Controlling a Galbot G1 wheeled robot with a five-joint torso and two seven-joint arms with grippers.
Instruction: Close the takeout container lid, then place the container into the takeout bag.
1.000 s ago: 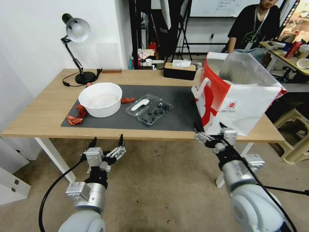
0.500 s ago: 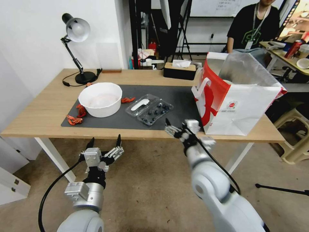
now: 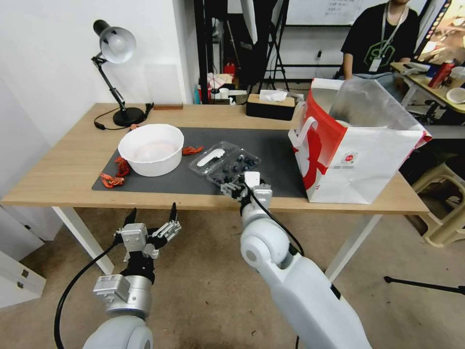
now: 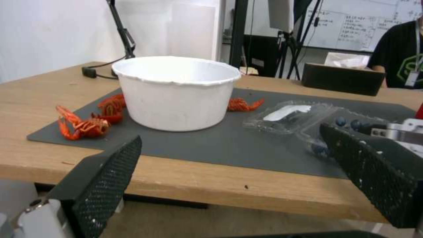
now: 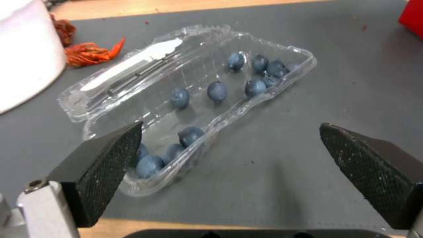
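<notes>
The takeout container (image 3: 233, 170) lies open on the dark grey mat (image 3: 271, 150), roughly mid-table, between the white bowl (image 3: 151, 148) and the takeout bag (image 3: 358, 145) but nearer the bowl. Its lid (image 3: 213, 158) is folded back flat on the mat, on the side twd the bowl, white oblong sticker facing up; the other half holds loose blueberries (image 5: 217, 90), some bunched at each end. Right gripper (image 3: 234, 186) sits at the near end of the container, low over the mat's front edge — jaws spread wide, nothing between them. In the right wrist view the right gripper (image 5: 231, 145) frames that near end: one finger overlaps the container's corner in the picture, the other is well off to the side over bare mat; can't tell if either touches the plastic. Left gripper (image 3: 152, 216) hangs above table height and in front of the table edge, short of the wooden table (image 3: 63, 169), jaws also spread and empty. From the left wrist view the bowl stands upright w/ red crayfish (image 4: 86, 124) scattered beside it on the mat, one more just behind it near the lid. The bag stands upright at the robot's right end of the table — mouth open, foil lining showing, red side panel twd the container, well apart from it. A desk lamp (image 3: 114, 63) and tissue box (image 3: 270, 104) sit along the far side.
</notes>
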